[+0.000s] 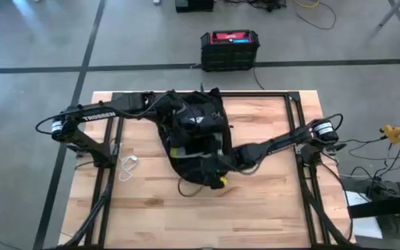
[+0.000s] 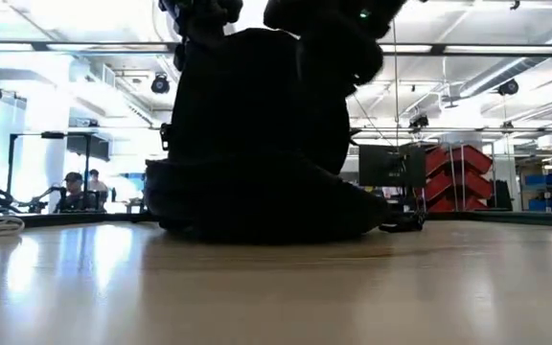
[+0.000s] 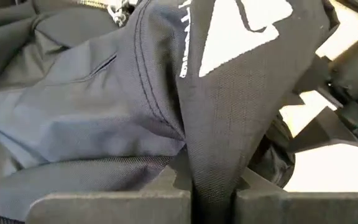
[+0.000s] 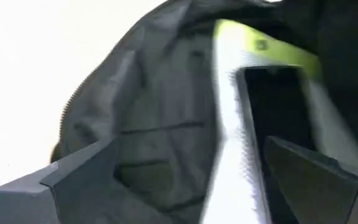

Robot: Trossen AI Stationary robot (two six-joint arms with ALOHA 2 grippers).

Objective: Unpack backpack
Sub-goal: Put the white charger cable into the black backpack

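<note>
Wooden table (image 1: 269, 201) on a grey floor; a black box with a red top (image 1: 230, 48) stands on the floor past the table's far edge, upper centre of the high view. People sit in the room behind, far left of the low view.

Backpack (image 1: 194, 139) lies mid-table, centre of the high view, slumped in a dark mound. A white cable (image 1: 128, 167) lies on the wood just left of it.

Left gripper (image 3: 213, 193) is at the bag's upper part. Its fingers (image 3: 104, 208) are pressed tight on a fold of fabric by the pale triangular logo (image 3: 241, 28). Likely purpose: lifting that flap to hold the mouth open for the other arm. Left arm runs in from centre-left, elbow out, forearm nearly level across the upper table edge.

Right gripper (image 4: 185, 180) is down at the bag's lower end, inside the opening. Fingers (image 4: 73, 180) spread wide, gripping nothing. A dark flat item with a yellow-green edge (image 4: 272, 93) sits between and beyond them, probably the pick target. Right arm reaches in from centre-right, stretched low and angled down-left.
</note>
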